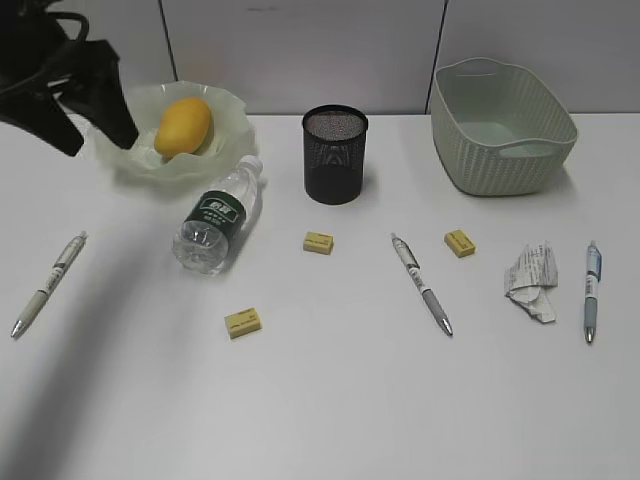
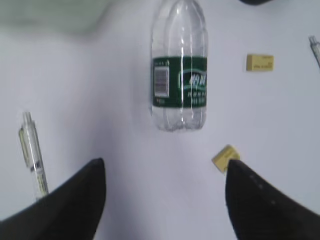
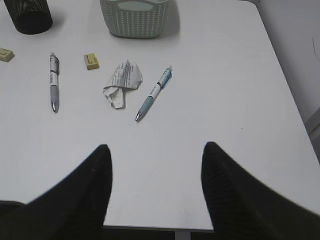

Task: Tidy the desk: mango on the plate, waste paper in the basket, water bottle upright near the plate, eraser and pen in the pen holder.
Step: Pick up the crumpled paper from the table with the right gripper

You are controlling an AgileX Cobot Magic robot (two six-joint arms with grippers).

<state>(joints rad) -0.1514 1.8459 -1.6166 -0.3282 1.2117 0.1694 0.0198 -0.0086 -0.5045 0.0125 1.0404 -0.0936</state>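
**One item placed, the bottle next for our left arm**

One part of the job looks finished: the smooth yellow-orange mango (image 1: 183, 125) sits in the pale green wavy-rimmed plate (image 1: 232, 112) at the far left of the white surface (image 1: 330, 400). We judge the small clear water bottle with dark green label (image 1: 217, 217) to be the next thing to handle. It lies on its side just at 5 o'clock from the plate, its white cap toward the plate.

From our left wrist, the bottle (image 2: 179, 65) lies dead ahead at 12 o'clock, well beyond the left fingers (image 2: 165, 200). Its long axis runs straight away from us, base nearest, so the spread, empty fingers are lined up on either side of its line. Our left arm hangs above the plate's left side and is much the nearer; a forward reach and descent should bracket the label.

Our right fingers (image 3: 155, 192) are also parted and hold nothing. They hover over bare surface, with the crumpled white waste paper (image 3: 121, 82) at about 11 o'clock, near the pale green woven basket (image 3: 137, 20).
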